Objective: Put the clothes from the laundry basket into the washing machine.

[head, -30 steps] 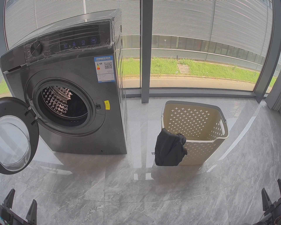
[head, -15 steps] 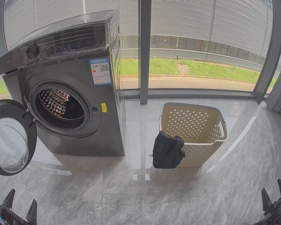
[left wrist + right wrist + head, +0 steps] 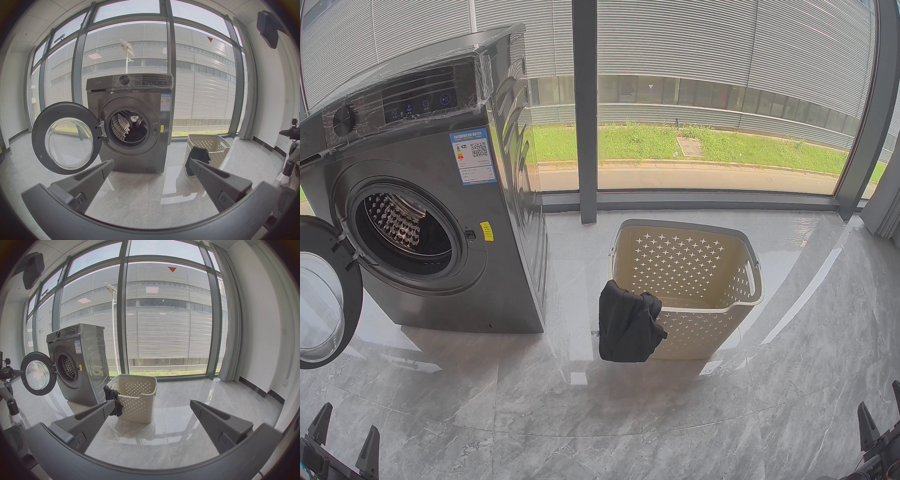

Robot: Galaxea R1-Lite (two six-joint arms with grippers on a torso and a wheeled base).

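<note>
The glossy grey stone-tiled floor [image 3: 650, 412] carries two things. A grey front-loading washing machine [image 3: 500, 275] stands on the left by the window. A beige perforated laundry basket [image 3: 700, 334] stands upright to its right, with a strip of floor between them.

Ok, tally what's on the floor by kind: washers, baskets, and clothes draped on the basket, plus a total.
Washing machine: 1
Laundry basket: 1
Black garment over the basket rim: 1
Total: 3
</note>
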